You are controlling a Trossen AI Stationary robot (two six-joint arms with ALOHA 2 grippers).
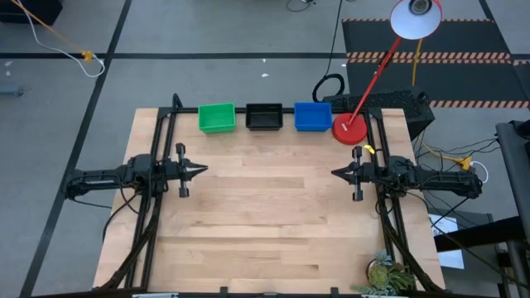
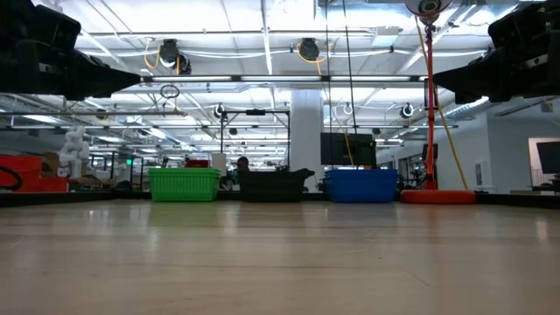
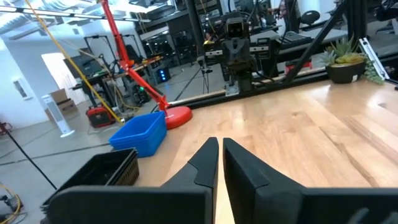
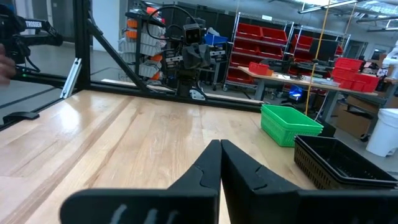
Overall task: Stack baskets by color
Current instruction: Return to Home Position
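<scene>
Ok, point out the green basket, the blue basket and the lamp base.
green basket (image 1: 217, 117), high view, inner floor.
blue basket (image 1: 312, 115), high view, inner floor.
lamp base (image 1: 346, 131), high view, red disc top.

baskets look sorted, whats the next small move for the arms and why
Probably just settle both arms in their rest pose and stop. The green pile, black pile and blue pile stand in one row at the table's far edge, and no loose basket shows elsewhere. The left gripper and right gripper are shut, empty, and well away from the row.
</scene>
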